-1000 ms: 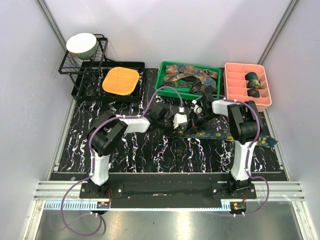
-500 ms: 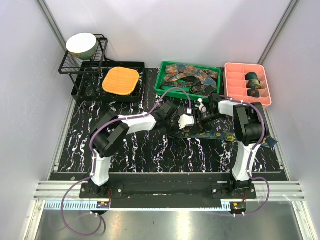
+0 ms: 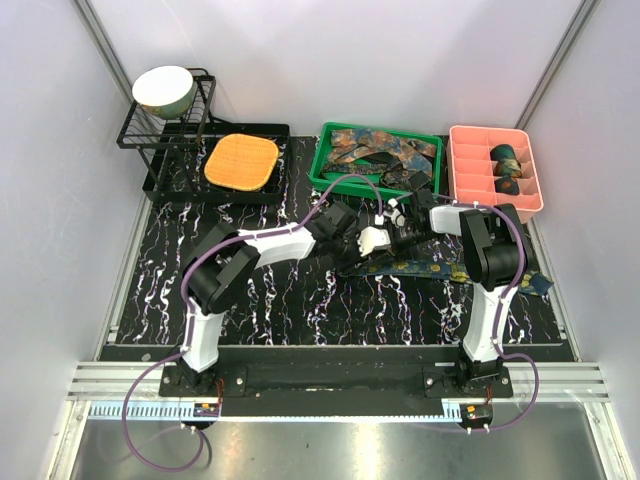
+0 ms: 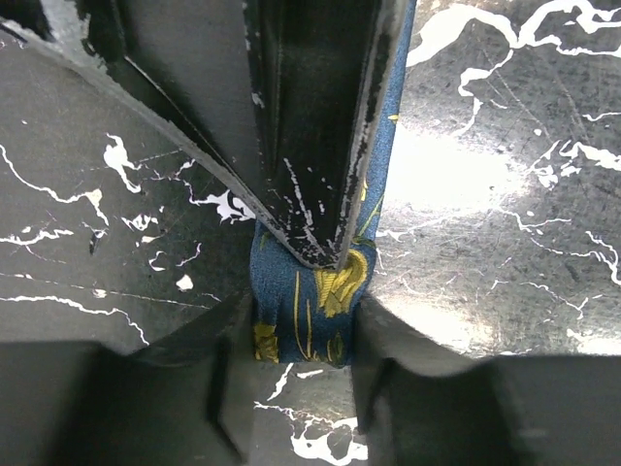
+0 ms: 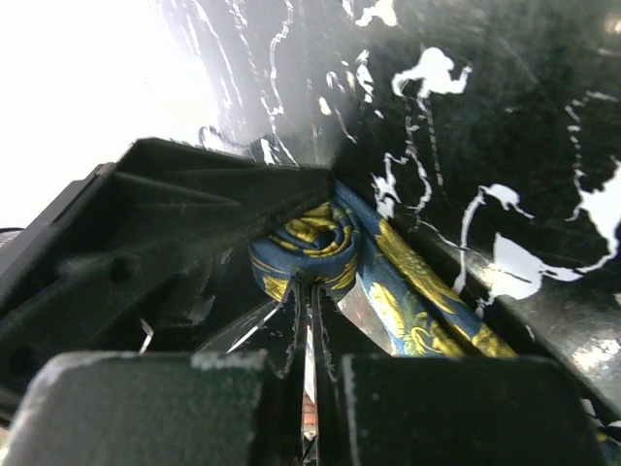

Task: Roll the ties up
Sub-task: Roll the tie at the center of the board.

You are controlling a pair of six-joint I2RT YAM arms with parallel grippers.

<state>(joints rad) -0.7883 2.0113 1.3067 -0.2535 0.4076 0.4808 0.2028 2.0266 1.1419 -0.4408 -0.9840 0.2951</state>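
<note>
**Rolling step, early stage.** The left tool [image 4: 303, 342] is grasping the coil [image 5: 309, 241] of a navy-and-gold tie [image 4: 291, 301], one finger on each side of it, near the middle of the bench [image 3: 260, 300]. The right tool [image 5: 309, 309] is meeting it head-on with its fingers clenched together, their tips touching the coil's face (whether a fold of fabric is nipped between them cannot be told). The tail [image 3: 432, 267] is lying flat on the bench, running from the coil toward the robot's right and passing under the right arm. Loose ties [image 3: 385, 148] are lying in the green tray [image 3: 322, 170], and rolled ties [image 3: 506, 156] are sitting in the pink box [image 3: 462, 150], both at the far edge.

**Judgement.** Only the first turns appear wound, so most of this roll is not yet made. The next move is calling for the coil to be turned along the tail, with one tool holding the wound layers tight while the other is re-gripping. The fabric looks soft, so a slack hold is likely to be letting the spiral spring open or skew off the tail's line.
</note>
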